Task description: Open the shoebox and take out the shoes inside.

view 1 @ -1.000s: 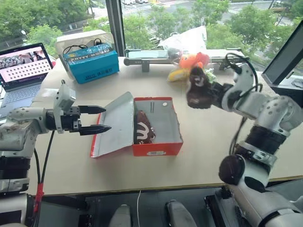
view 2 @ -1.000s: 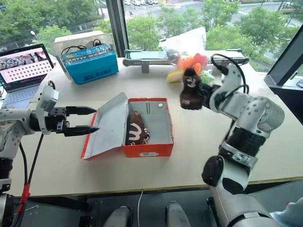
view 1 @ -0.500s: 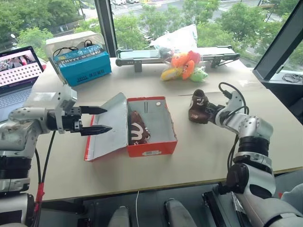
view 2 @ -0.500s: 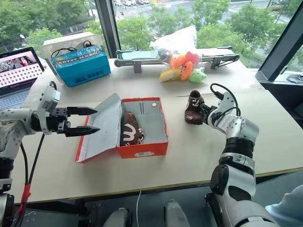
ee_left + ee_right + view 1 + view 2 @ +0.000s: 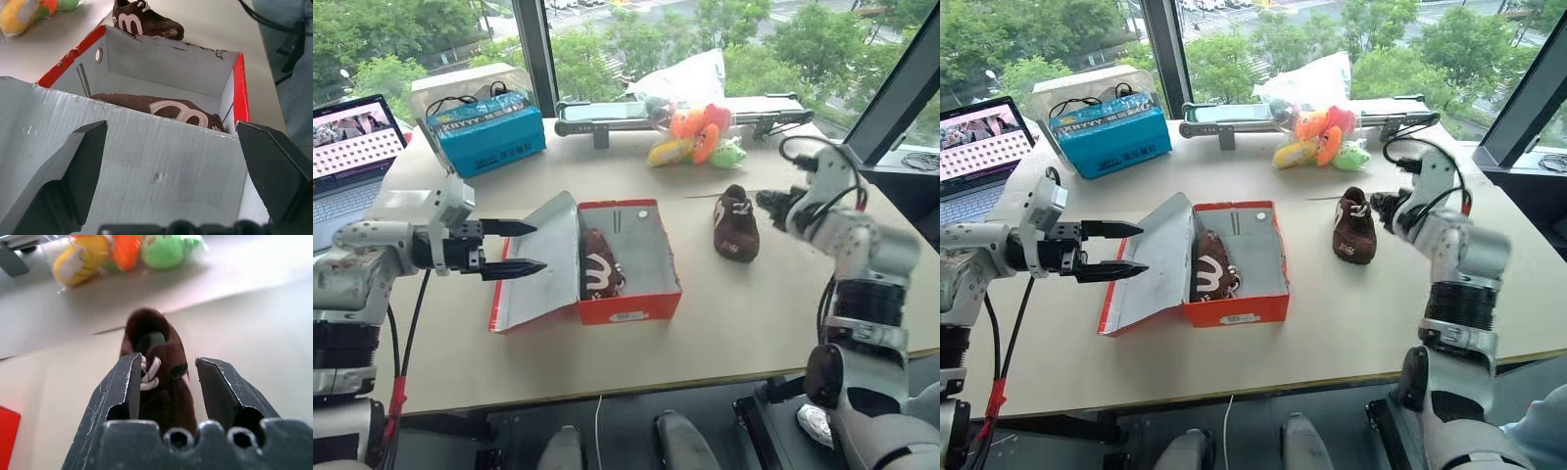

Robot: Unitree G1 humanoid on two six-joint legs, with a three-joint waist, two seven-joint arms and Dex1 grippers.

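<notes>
Red rectangular cardboard shoebox (image 5: 628, 262) lies lid-open mid-counter, one dark brown shoe (image 5: 599, 264) inside; second shoe (image 5: 735, 223) is set at 3 o'clock. Right gripper (image 5: 167, 382) jaws released around it, left gripper (image 5: 521, 247) jaws spread empty. Risk: laces snagged, shoe dragged.

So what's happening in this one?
The robot is emptying the red shoebox, whose lid lies flat open. One brown shoe now sits on the table to the right of the box, and the right end effector is just beside it with its fingers parted, no longer gripping it. The second shoe is still in the box. The left end effector hovers open over the lid.
</notes>
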